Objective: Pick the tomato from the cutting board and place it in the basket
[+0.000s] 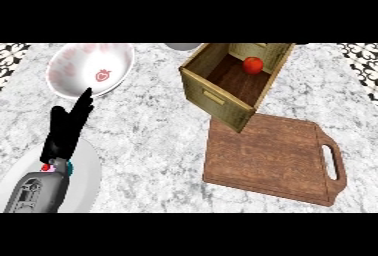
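Fingers [80,103] of the left hand [61,137] stand straight and close together (well left of the basket [214,97]), which holds 1 tomato [253,65].

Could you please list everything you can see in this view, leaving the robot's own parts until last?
tomato: one, red, inside the basket, towards its far end
basket: one, pale wooden box with an open top, upper centre-right, just beyond the cutting board
cutting board: one, brown wood with a handle slot at its right end, lower right
bowl: one, white with a red strawberry mark inside, upper left
plate: one, white, lower left, partly hidden by the left hand
round thing: one, greyish white, cut off at the top edge, too little shows to name
counter: one, grey-white marble
left hand: one, black, fingers straight, resting at the left over the plate
forearm: one, grey, lower left corner
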`<action>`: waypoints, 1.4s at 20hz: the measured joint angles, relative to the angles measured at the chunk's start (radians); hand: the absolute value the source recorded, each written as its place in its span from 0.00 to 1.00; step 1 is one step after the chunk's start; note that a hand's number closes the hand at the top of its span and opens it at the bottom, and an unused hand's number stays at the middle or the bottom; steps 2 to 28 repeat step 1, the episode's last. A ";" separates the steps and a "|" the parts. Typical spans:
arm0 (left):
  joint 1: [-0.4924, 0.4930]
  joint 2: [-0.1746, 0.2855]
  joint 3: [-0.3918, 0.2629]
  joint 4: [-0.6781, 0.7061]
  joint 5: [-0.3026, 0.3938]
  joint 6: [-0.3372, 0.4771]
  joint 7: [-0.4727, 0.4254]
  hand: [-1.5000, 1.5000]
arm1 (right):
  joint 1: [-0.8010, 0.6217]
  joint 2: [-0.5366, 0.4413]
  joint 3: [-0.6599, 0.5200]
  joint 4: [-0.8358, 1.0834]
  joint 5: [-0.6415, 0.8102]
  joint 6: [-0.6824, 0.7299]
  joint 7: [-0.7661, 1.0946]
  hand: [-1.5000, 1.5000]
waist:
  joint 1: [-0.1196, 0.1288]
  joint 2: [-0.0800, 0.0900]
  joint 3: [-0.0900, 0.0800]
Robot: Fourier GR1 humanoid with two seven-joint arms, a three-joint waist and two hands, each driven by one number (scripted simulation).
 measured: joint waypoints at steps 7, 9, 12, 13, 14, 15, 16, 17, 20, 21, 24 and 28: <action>0.011 0.006 0.005 -0.005 0.005 -0.007 -0.003 0.50 | 0.031 -0.019 -0.012 -0.029 -0.019 0.022 -0.007 0.00 | -0.004 -0.002 0.000; 0.011 0.006 0.005 -0.005 0.005 -0.007 -0.003 0.50 | 0.031 -0.019 -0.012 -0.029 -0.019 0.022 -0.007 0.00 | -0.004 -0.002 0.000; 0.011 0.006 0.005 -0.005 0.005 -0.007 -0.003 0.50 | 0.031 -0.019 -0.012 -0.029 -0.019 0.022 -0.007 0.00 | -0.004 -0.002 0.000; 0.011 0.006 0.005 -0.005 0.005 -0.007 -0.003 0.50 | 0.031 -0.019 -0.012 -0.029 -0.019 0.022 -0.007 0.00 | -0.004 -0.002 0.000; 0.011 0.006 0.005 -0.005 0.005 -0.007 -0.003 0.50 | 0.031 -0.019 -0.012 -0.029 -0.019 0.022 -0.007 0.00 | -0.004 -0.002 0.000; 0.011 0.006 0.005 -0.005 0.005 -0.007 -0.003 0.50 | 0.031 -0.019 -0.012 -0.029 -0.019 0.022 -0.007 0.00 | -0.004 -0.002 0.000; 0.011 0.006 0.005 -0.005 0.005 -0.007 -0.003 0.50 | 0.031 -0.019 -0.012 -0.029 -0.019 0.022 -0.007 0.00 | -0.004 -0.002 0.000; 0.011 0.006 0.005 -0.005 0.005 -0.007 -0.003 0.50 | 0.031 -0.019 -0.012 -0.029 -0.019 0.022 -0.007 0.00 | -0.004 -0.002 0.000; 0.011 0.006 0.005 -0.005 0.005 -0.007 -0.003 0.50 | 0.031 -0.019 -0.012 -0.029 -0.019 0.022 -0.007 0.00 | -0.004 -0.002 0.000; 0.011 0.006 0.005 -0.005 0.005 -0.007 -0.003 0.50 | 0.031 -0.019 -0.012 -0.029 -0.019 0.022 -0.007 0.00 | -0.004 -0.002 0.000; 0.011 0.006 0.005 -0.005 0.005 -0.007 -0.003 0.50 | 0.031 -0.019 -0.012 -0.029 -0.019 0.022 -0.007 0.00 | -0.004 -0.002 0.000; 0.011 0.006 0.005 -0.005 0.005 -0.007 -0.003 0.50 | 0.031 -0.019 -0.012 -0.029 -0.019 0.022 -0.007 0.00 | -0.004 -0.002 0.000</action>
